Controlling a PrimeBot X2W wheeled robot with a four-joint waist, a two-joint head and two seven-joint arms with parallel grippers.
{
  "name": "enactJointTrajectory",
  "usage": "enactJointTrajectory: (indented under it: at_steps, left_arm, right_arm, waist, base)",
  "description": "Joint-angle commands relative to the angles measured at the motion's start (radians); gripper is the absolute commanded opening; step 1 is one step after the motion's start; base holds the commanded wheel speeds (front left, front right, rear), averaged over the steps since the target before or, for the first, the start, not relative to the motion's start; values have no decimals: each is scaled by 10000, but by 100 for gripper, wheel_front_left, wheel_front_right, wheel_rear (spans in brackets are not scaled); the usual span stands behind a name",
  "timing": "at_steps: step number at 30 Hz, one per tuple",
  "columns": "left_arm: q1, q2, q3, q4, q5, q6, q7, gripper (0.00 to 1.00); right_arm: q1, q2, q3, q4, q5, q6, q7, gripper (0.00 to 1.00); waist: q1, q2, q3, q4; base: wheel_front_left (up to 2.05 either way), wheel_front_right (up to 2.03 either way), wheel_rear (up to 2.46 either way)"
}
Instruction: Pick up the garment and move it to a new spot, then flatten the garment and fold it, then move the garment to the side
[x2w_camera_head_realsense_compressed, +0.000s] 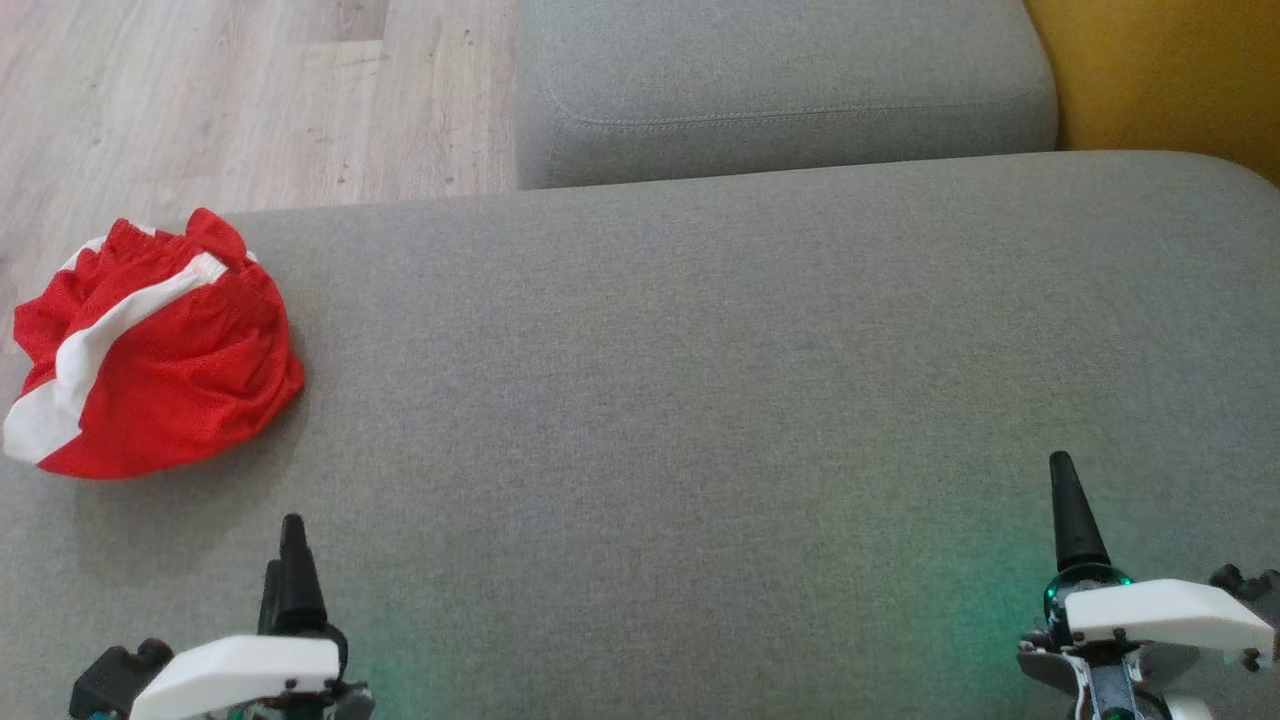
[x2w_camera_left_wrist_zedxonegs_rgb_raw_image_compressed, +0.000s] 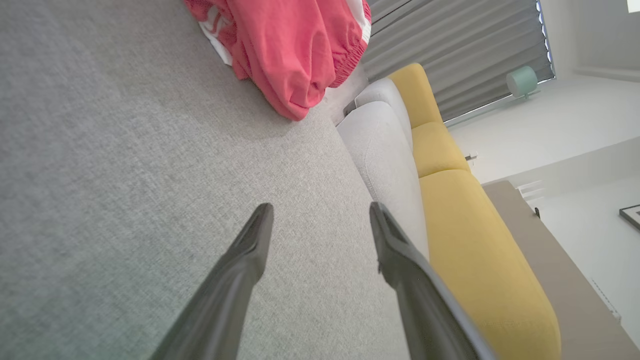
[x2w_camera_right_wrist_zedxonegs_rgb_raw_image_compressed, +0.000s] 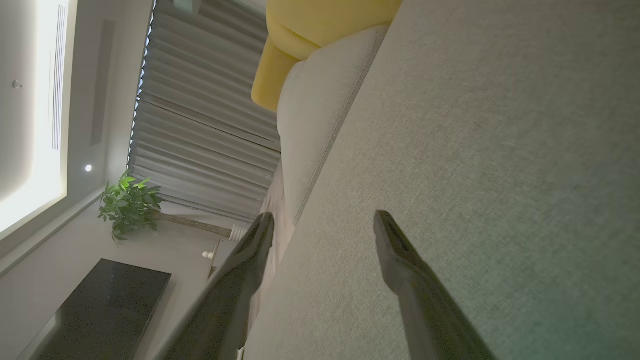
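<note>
Dark fingers of the left gripper (x2w_camera_left_wrist_zedxonegs_rgb_raw_image_compressed: 320, 212) and right gripper (x2w_camera_right_wrist_zedxonegs_rgb_raw_image_compressed: 325, 220) are held spread wide, empty, over the grey cushion (x2w_camera_head_realsense_compressed: 700, 400). The red-and-white garment (x2w_camera_head_realsense_compressed: 150, 350) is seen crumpled at the cushion's left edge, beyond the left gripper.

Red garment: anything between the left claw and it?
Nothing visible. The left claw is open over the grey cushion. The red garment lies bunched ahead and to its left, near the cushion's edge, with only bare cushion between them.

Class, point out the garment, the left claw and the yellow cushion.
garment (x2w_camera_head_realsense_compressed: 180, 370): head view, red middle panel.
left claw (x2w_camera_left_wrist_zedxonegs_rgb_raw_image_compressed: 321, 206): left wrist view, between fingertips.
yellow cushion (x2w_camera_left_wrist_zedxonegs_rgb_raw_image_compressed: 480, 250): left wrist view, broad side.
</note>
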Motion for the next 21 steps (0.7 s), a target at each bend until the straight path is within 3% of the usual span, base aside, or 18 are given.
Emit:
enactJointTrajectory:
  at_steps: [1, 21]
  left_arm:
    - [-215, 77, -10, -417, 458, 107, -128, 100]
    - [-13, 90, -448, -929, 3217, 663, -744, 100]
  right_arm:
    - [-302, -70, 142, -421, -412, -2, -131, 100]
    - [-300, -87, 1109, -778, -3542, -4, -750, 100]
  waist:
    - [0, 0, -20, 5]
    - [0, 0, -168, 40]
  base:
    - [0, 0, 0]
    - [0, 0, 0]
